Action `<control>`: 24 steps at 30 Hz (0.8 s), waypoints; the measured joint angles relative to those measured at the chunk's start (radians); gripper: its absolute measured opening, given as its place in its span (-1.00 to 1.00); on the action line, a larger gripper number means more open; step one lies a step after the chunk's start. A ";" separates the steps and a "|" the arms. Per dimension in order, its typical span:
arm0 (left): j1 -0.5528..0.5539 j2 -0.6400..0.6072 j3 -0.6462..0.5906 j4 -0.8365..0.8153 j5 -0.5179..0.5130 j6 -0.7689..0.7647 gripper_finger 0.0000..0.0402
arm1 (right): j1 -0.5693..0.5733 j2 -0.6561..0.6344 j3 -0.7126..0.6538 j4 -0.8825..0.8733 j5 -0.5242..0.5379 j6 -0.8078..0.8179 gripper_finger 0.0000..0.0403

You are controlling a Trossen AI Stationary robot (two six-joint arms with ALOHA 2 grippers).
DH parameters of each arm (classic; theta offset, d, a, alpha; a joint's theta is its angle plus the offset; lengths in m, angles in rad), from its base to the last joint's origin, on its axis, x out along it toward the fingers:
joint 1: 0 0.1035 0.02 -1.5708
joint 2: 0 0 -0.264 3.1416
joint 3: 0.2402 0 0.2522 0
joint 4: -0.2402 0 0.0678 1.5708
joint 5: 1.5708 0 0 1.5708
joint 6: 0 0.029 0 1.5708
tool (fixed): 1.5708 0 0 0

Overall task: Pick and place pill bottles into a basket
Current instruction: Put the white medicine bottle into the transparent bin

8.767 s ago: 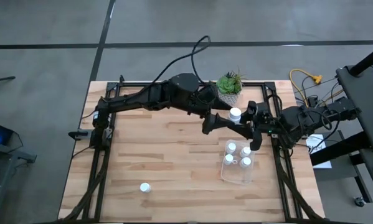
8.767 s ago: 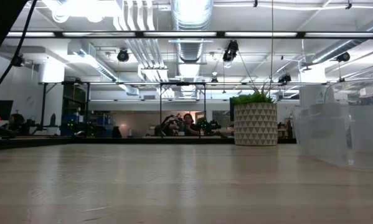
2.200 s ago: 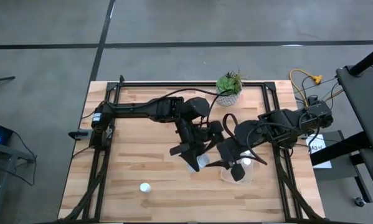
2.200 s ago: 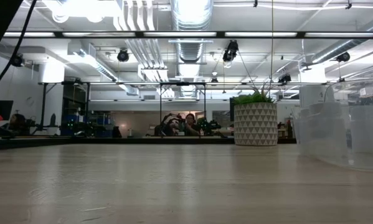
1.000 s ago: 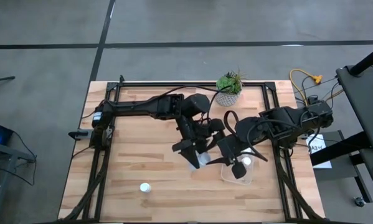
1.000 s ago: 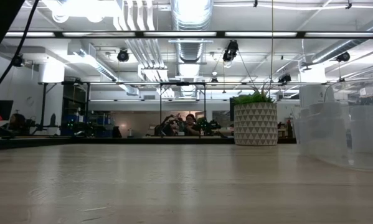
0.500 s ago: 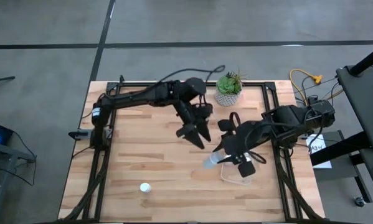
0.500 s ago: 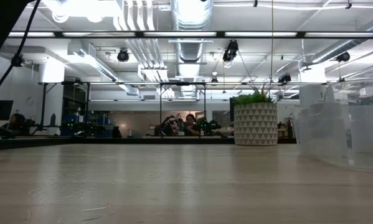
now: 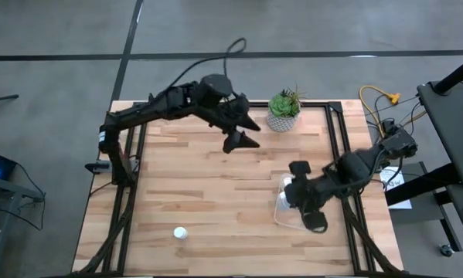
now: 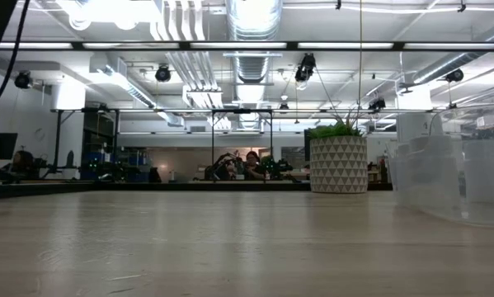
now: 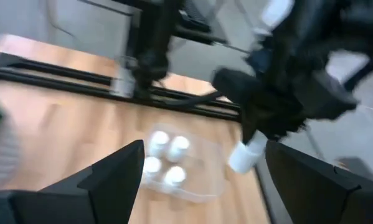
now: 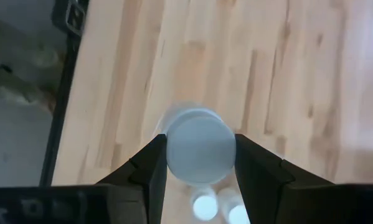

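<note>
My right gripper (image 9: 299, 194) is shut on a white pill bottle (image 12: 200, 151) above the clear basket (image 9: 282, 213). Several white bottles (image 11: 164, 158) stand upright in the basket. One more bottle (image 9: 180, 232) stands alone on the table near the front left. My left gripper (image 9: 245, 136) is open and empty, raised over the far middle of the table, beside the potted plant (image 9: 284, 110). The left wrist view shows the right gripper (image 11: 261, 134) with its bottle (image 11: 244, 156) sticking out below it. My right gripper pinches the bottle's round side (image 12: 169, 155) between its two fingers (image 12: 150, 169), one on each side. The bottle lies along the fingers, one round end facing the wrist camera. It is lifted clear and tilted, over the basket and the bottles in it.
The plant in its pale patterned pot (image 10: 339, 164) stands at the far edge, right of the middle. Black frame rails (image 9: 343, 154) run along the table's sides. The clear basket (image 10: 453, 181) shows at the right of the low view. Bare wood lies left of the basket.
My left gripper has let go of the bottle and drawn back up toward the table's far edge, near the plant. My right gripper has taken the bottle and carried it toward the right, from beside the basket to above it.
</note>
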 joint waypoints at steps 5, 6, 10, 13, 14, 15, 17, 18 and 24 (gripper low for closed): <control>0.000 -0.072 -0.038 0.050 -0.173 0.004 0.57 | 0.060 -0.015 -0.109 0.014 0.018 0.118 -0.30; 0.000 -0.099 -0.063 0.077 -0.198 0.004 0.57 | 0.070 -0.020 -0.132 0.020 0.018 0.142 -0.30; 0.000 -0.220 -0.223 0.209 -0.268 0.005 0.57 | 0.105 -0.049 -0.224 0.094 0.018 0.234 -0.30; 0.000 -0.325 -0.401 0.317 -0.279 0.003 0.57 | 0.123 -0.073 -0.287 0.133 0.031 0.308 -0.30; 0.000 -0.364 -0.466 0.363 -0.282 0.002 0.57 | 0.128 -0.077 -0.306 0.130 0.042 0.334 -0.30; 0.000 -0.407 -0.536 0.405 -0.282 0.000 0.57 | 0.130 -0.080 -0.323 0.130 0.047 0.355 -0.30; 0.000 -0.488 -0.674 0.537 -0.282 0.000 0.57 | 0.134 -0.087 -0.357 0.134 0.049 0.390 -0.30; 0.000 -0.533 -0.745 0.597 -0.282 -0.003 0.57 | 0.135 -0.089 -0.371 0.132 0.050 0.405 -0.30; 0.000 -0.784 -1.158 0.980 -0.355 -0.133 0.57 | 0.157 -0.087 -0.467 0.164 0.065 0.490 -0.30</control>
